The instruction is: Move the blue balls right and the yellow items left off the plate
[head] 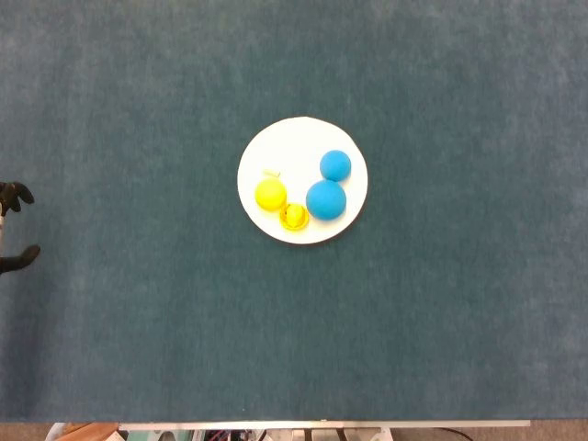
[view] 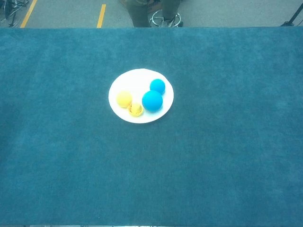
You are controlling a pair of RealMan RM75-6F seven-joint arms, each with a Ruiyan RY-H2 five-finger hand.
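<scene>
A white round plate (head: 289,147) (view: 135,78) lies in the middle of the blue-green table. On it sit a large blue ball (head: 325,199) (view: 152,100) and a smaller blue ball (head: 335,164) (view: 157,85) on the right half. A yellow ball (head: 270,194) (view: 124,98) and a small yellow ring-shaped item (head: 294,217) (view: 135,109) rest on the left and front part. At the far left edge of the head view, black fingertips of my left hand (head: 14,225) show, spread apart with nothing between them. My right hand appears in neither view.
The table's far edge (view: 151,27) runs along the top of the chest view, with a person's legs and a stool (view: 165,16) beyond it. The near edge (head: 294,423) shows at the bottom of the head view.
</scene>
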